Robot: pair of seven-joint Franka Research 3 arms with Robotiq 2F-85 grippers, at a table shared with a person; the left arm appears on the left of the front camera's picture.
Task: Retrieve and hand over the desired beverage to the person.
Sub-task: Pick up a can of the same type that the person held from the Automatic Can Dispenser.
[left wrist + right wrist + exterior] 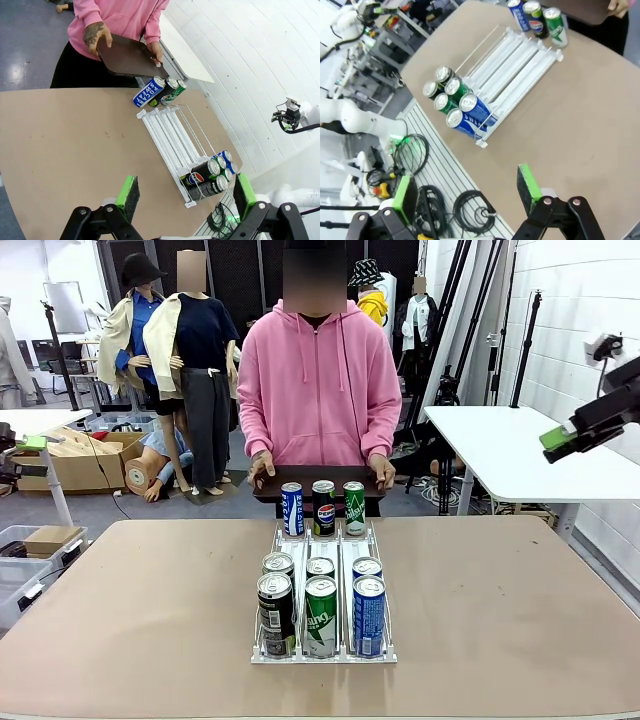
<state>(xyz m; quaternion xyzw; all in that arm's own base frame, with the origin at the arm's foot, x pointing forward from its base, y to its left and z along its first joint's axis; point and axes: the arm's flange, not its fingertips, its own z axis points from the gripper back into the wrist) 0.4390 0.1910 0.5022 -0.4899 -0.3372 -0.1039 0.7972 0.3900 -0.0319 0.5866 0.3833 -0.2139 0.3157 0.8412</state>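
Midway across the table (150, 590), the rack (322, 656) carries six cans (320, 605), upright, at its 6 o'clock end. Another three cans (323, 508) stand at 12 o'clock, just before the person (318, 380) holding a dark tray (127, 57). Which drink is wanted I cannot tell. The left gripper (186, 194) and right gripper (466, 187), jaws spread wide and empty, hang well apart from the rack at 9 and 3 o'clock. Neither looks clearly nearer, so the chosen lane probably decides the arm.

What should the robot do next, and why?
Probably lower the right pincer toward the front cans in the rack. It and the left pincer are open, empty and far from them, while the person holds a tray ready.
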